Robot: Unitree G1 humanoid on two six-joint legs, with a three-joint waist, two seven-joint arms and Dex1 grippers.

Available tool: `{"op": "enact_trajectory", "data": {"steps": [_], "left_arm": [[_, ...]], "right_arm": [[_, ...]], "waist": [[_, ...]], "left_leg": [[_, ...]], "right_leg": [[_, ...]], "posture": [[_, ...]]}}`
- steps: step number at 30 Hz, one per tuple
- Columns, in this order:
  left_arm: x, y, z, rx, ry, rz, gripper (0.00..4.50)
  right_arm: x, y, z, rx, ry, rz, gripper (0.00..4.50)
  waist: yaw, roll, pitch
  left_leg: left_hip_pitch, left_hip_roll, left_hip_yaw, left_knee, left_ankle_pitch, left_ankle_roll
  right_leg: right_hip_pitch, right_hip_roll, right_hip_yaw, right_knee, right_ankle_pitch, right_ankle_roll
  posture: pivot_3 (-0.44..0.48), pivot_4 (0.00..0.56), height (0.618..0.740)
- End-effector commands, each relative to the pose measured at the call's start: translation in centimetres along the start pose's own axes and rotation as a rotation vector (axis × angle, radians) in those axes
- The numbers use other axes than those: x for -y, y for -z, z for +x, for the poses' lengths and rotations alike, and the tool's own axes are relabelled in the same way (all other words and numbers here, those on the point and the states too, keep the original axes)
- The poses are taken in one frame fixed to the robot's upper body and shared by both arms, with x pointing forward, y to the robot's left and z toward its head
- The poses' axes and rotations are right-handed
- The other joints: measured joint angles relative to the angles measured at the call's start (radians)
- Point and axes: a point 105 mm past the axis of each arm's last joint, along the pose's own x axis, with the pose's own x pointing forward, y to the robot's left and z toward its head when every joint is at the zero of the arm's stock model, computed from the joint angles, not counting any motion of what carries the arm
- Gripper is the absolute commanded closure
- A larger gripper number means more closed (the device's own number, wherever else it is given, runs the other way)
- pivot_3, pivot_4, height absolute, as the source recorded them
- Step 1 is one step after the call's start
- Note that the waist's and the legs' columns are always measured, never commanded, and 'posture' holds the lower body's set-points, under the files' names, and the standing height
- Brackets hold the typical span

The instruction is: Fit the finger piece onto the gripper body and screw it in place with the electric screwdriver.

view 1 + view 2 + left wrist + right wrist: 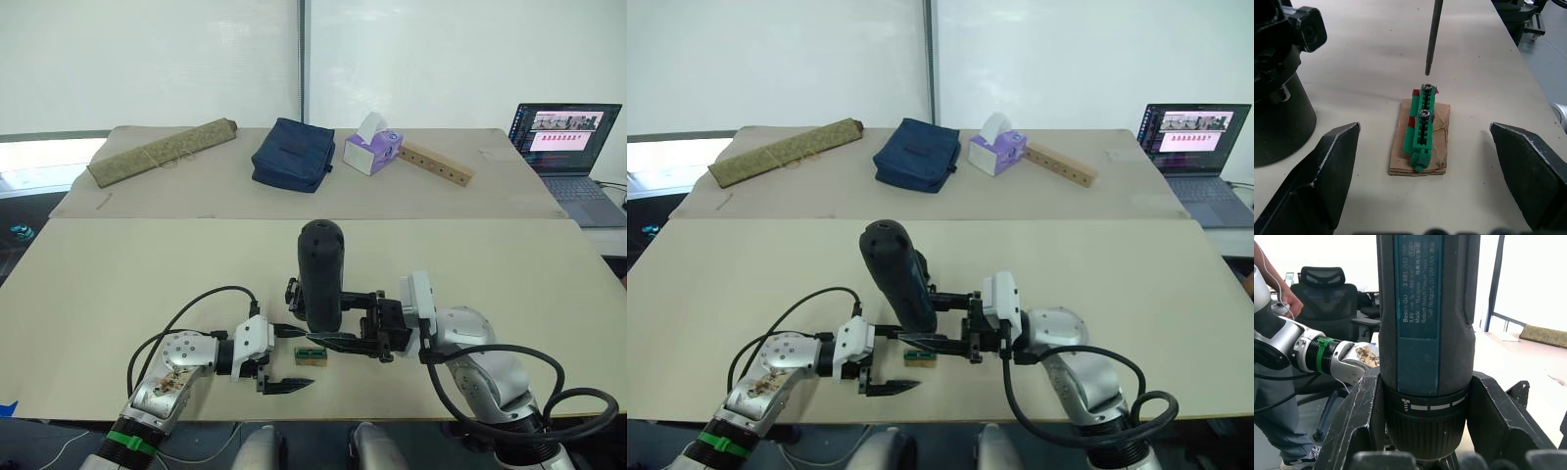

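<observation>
My right gripper (341, 331) is shut on the electric screwdriver (321, 272), a thick black cylinder held upright near the table's front. Its thin metal bit (1432, 34) hangs just above the far screw of a small green-and-tan block (1421, 129). That block (312, 354) lies between the spread fingers (1327, 171) of my open left gripper (299, 359), which touches nothing. The gripper body (1278, 73), black and chunky with a round base, stands just beyond the block, mostly hidden behind the screwdriver in the eye views. The finger piece is out of view.
At the table's far side lie a rolled olive mat (162, 150), a navy bag (292, 152), a purple tissue box (372, 147) and a wooden strip with holes (436, 164). A laptop (568, 147) sits at the far right. A person (1273, 382) stands beside an office chair (1327, 289).
</observation>
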Motion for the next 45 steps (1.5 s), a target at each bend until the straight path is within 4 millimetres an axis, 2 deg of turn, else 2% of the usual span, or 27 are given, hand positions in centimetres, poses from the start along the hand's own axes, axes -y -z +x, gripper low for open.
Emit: {"op": "enact_trajectory", "data": {"steps": [1,29,45], "left_arm": [[0.6,1.1,0.2,-0.022,0.022,-0.036,0.0],[1.1,2.6,0.1,-0.028,0.024,-0.047,0.0],[1.0,1.8,0.4,-0.022,0.023,-0.04,0.0]], "right_arm": [[-0.3,-1.5,0.6,0.055,-0.033,-0.069,2.6],[-0.4,-1.5,0.8,0.049,-0.045,-0.068,2.6],[-0.3,-1.3,0.8,0.045,-0.043,-0.07,2.6]], "waist": [[0.0,0.0,0.0],[0.0,0.006,-0.004],[0.0,0.007,-0.005]], "left_leg": [[0.0,0.0,0.0,0.0,0.0,0.0],[0.001,0.0,0.0,0.0,0.0,0.0],[0.001,0.0,0.0,0.0,0.0,0.0]], "right_leg": [[0.0,0.0,0.0,0.0,0.0,0.0],[0.001,0.0,0.0,0.0,0.0,0.0],[0.002,0.0,0.0,0.0,0.0,0.0]], "posture": [[0.0,0.15,0.74],[0.0,0.15,0.74],[0.0,0.15,0.74]]}}
